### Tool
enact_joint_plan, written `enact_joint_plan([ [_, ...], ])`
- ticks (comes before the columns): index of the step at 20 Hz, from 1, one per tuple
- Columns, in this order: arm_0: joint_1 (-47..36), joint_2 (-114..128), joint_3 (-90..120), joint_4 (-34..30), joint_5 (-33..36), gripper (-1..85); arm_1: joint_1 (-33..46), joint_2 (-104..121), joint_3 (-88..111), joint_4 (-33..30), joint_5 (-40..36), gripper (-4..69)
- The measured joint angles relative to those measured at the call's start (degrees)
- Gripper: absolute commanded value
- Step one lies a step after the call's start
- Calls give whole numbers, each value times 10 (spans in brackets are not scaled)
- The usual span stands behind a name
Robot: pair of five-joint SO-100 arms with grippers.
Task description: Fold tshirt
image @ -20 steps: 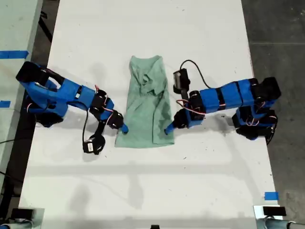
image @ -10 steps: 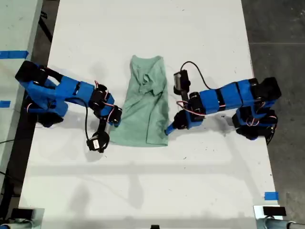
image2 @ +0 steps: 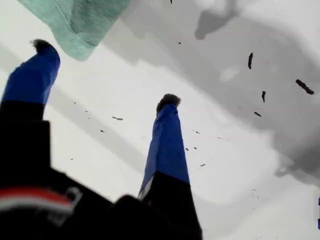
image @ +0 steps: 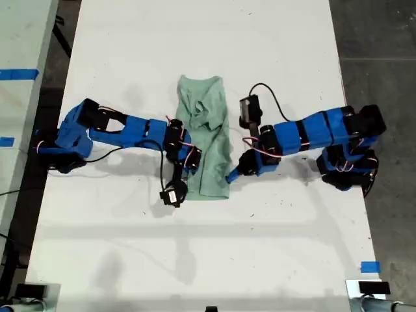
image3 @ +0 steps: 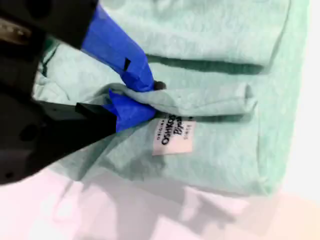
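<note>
The pale mint-green tshirt lies lengthwise mid-table, folded into a narrow strip. My second gripper reaches in from the exterior view's left and sits over the tshirt's lower part. In the second wrist view it is shut on a bunched fold of the tshirt, right beside the white label. My first gripper comes from the exterior view's right, just off the tshirt's lower corner. It stands open above bare table, with only a tshirt corner beyond its fingertips.
The white table runs on toward the exterior view's bottom and top. Dark floor borders it on the exterior view's right. A blue tape mark sits near the lower right edge, and another lies off the table on the left.
My second gripper has swung toward the exterior view's right, carrying the tshirt's side edge over the middle, so the tshirt is narrower. My first gripper has hardly moved.
</note>
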Motion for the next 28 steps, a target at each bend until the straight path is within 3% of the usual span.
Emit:
enact_joint_plan([
  [4,-15,-37,-31,-2,8,206,0,11,14,-2,7,358],
  [11,0,180,15,293,-29,241,0,214,164,-5,54,345],
  [13,12,236,74,328,-57,253,0,318,245,-4,76,339],
  [16,11,323,237,295,-83,236,0,473,357,-12,105,333],
  [19,12,486,490,131,-106,227,-4,560,428,-12,129,331],
  [21,12,596,641,76,-138,221,-11,619,469,-12,148,328],
  [28,12,853,874,44,-176,221,-24,665,498,-12,159,328],
])
